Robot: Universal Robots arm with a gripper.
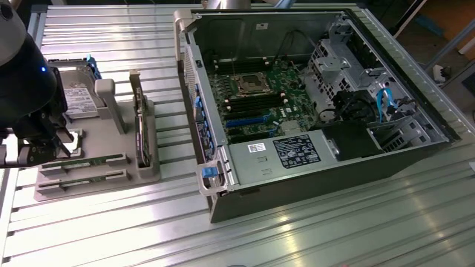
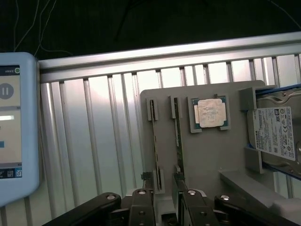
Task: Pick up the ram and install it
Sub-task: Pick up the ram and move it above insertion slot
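Green and thin, the ram stands on edge in a slot of the grey tray. It runs straight away from my fingers, its near end just ahead of the tips. I am partly open, grasping nothing. A second stick sits in the next slot alongside. Beyond, off to one side, lie a silver chip and a hard drive.
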